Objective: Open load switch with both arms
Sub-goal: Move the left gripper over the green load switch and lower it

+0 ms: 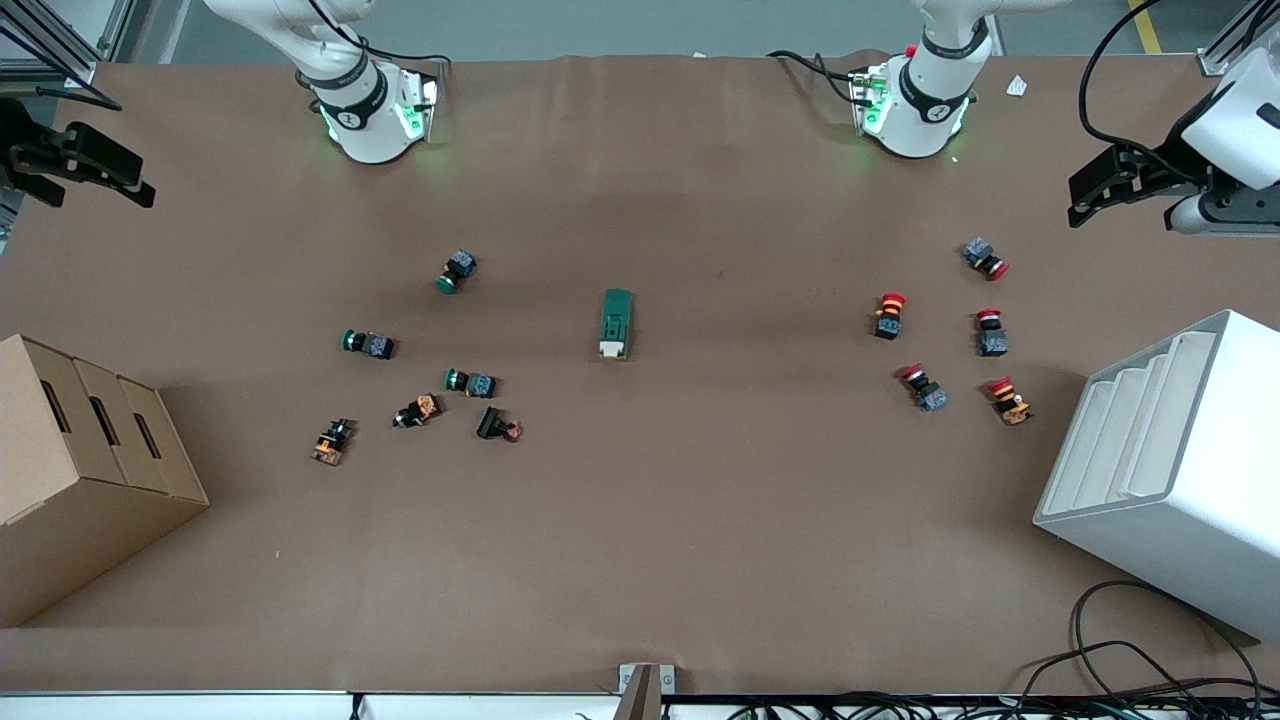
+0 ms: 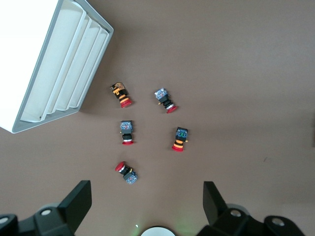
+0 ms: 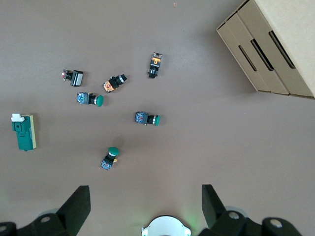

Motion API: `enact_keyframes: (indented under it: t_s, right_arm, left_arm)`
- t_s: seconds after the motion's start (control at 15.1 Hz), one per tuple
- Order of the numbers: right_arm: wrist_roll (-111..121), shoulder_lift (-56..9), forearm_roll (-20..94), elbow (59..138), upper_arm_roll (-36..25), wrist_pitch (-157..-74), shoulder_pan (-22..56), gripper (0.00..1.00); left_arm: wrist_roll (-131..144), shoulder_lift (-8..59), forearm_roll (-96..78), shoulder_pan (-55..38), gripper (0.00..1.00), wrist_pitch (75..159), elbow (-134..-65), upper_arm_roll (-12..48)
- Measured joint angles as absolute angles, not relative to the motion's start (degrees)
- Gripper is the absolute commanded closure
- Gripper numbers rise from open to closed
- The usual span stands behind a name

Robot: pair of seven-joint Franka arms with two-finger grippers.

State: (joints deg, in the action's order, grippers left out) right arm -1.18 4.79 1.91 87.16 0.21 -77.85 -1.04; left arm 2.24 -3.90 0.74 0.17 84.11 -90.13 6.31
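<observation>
You had the load switch point(image 1: 616, 323) lying flat on the brown table point(image 1: 640, 560), about midway between the two arms' ends and well apart from everything else. Taking that switch as the reference, the green-capped buttons point(image 1: 466, 382) lay scattered toward the right arm's end and the red-capped buttons point(image 1: 890, 315) toward the left arm's end; the cardboard box point(image 1: 80, 470) and the white tray rack point(image 1: 1170, 450) stood farther out still at those same ends. The switch appeared to be a small rigid plastic block, light enough to slide or tip if pushed from one side only, so you would have judged it best to pinch the green body across its narrow width with one gripper and to work the pale lever end point(image 1: 611, 349), which pointed toward the front camera, with the other. The plastic looked smooth, so a firm, square grip was advisable. The left gripper point(image 1: 1090, 195) hung over the table edge at its own end, well apart from the switch, with its fingers point(image 2: 74, 201) spread wide and holding nothing. The right gripper point(image 1: 95, 170) hung likewise at its own end, fingers point(image 3: 74, 204) spread wide and empty. In the right wrist view the switch lay well clear of the fingers; the left wrist view showed only a sliver of it at the right edge.
</observation>
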Motion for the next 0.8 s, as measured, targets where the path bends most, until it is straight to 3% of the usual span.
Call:
enact_keyframes:
  t_s: [0.53,0.8]
  right_arm:
    - [0.6,4.8,1.9,87.2,0.0,-77.8,-1.8,0.0]
    - [0.8,4.8,1.9,87.2,0.2,-77.7,-1.8,0.0]
  left_arm:
    - [2.1,-3.7,0.6,-0.4,0.0,84.1,-90.1,7.4]
    - [6.8,-2.5,0.4,-2.4,0.0,87.0,-91.5,14.9]
